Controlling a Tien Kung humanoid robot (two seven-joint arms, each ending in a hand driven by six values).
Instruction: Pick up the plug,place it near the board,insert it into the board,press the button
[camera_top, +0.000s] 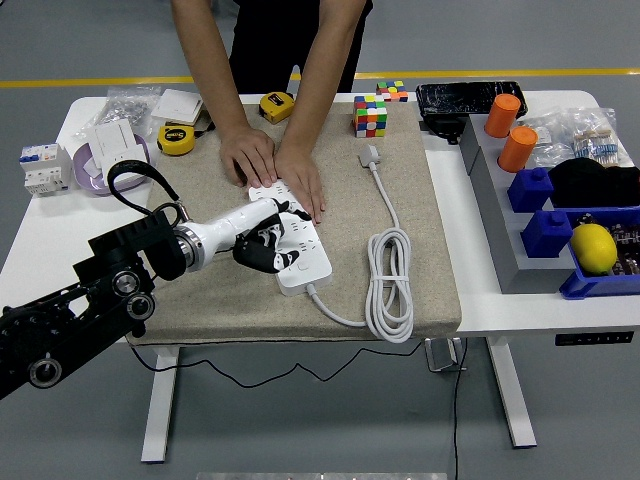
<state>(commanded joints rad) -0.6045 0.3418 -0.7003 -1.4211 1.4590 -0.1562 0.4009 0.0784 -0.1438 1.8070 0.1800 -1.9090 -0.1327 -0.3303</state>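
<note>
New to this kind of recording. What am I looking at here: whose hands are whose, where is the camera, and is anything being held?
There is one view, from a camera high on the robot, looking down over a white table. The black arm entering from the left ends in the robot's left hand, fingers curled down onto a white power strip on a beige mat. Whether it grips a plug cannot be seen. A person opposite presses both hands on the strip's far end. The strip's white cable lies coiled beside it. The right hand is out of view.

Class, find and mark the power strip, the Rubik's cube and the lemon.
power strip (308, 268): head view, bare white top near its front end.
Rubik's cube (370, 116): head view, middle of its front face.
lemon (593, 248): head view, centre of its yellow skin.
</note>
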